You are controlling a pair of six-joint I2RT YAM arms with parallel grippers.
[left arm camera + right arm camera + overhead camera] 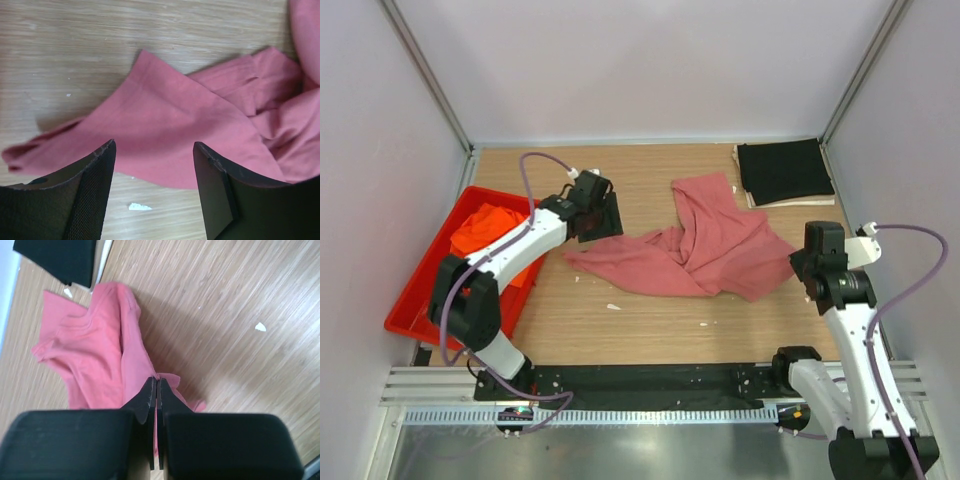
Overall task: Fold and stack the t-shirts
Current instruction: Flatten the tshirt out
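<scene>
While the rose-red t-shirt [705, 245] lies crumpled in the middle of the counter [650, 330], the two arms reach to it, one from each side. The left tool [603, 222] hangs over the shirt's left end. Its two fingers [92, 192] stand wide apart with nothing held between them. The pink cloth shows below them, lying flat on the wood.

The right tool [802, 268] is at the shirt's right edge. Its fingers [143, 400] are pressed tight together. A thin strip of pink cloth shows in the slit between them, so it is pinching the edge of the shirt.

The black t-shirt [783, 170] lies folded flat in the far right corner, close to the far tip of the pink one. The orange t-shirt [485, 228] sits bunched up in the red tray [410, 300] at the left side of the counter. A few small white scraps [613, 306] lie on the wood near the pink shirt.
</scene>
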